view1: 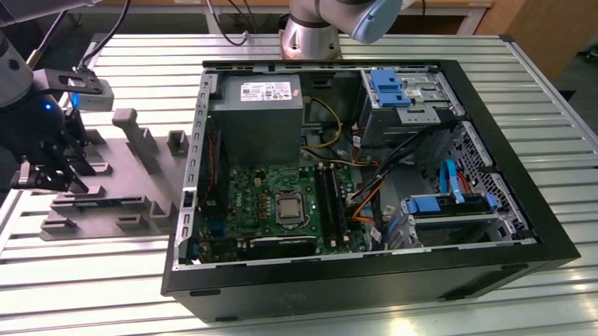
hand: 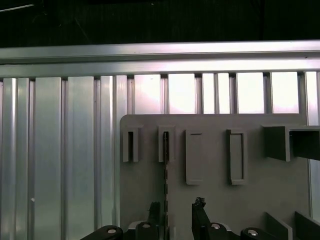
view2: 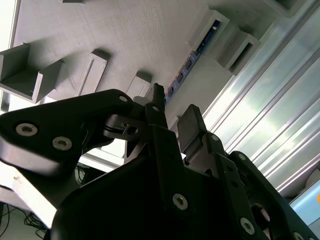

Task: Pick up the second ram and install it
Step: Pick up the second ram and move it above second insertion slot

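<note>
The gripper (view1: 49,180) hangs over the grey holder plate (view1: 112,185) at the exterior view's left, beside the open computer case (view1: 374,280). Both stand on the ribbed metal bench (view1: 94,280).

The second ram (view1: 101,202) is on the plate, standing on its long edge in a narrow slot. It shows as a thin bluish strip just under the gripper. In the first wrist view the ram (hand: 165,170) is seen edge-on as a thin dark line. It runs from a slot of the plate (hand: 215,200) down to the space between the two fingers (hand: 199,212). The fingers are apart, one on each side of the ram, and the ram is closer to one of them. I cannot tell if that one touches it. In the second wrist view the ram (view2: 192,55) runs as a dark strip with small parts toward the gripper (view2: 172,107).

Inside the case lie the green motherboard (view1: 262,203) with its long black slots and the grey power supply (view1: 257,126). The supply carries a white label (view1: 266,91), but its print is too small to read.
</note>
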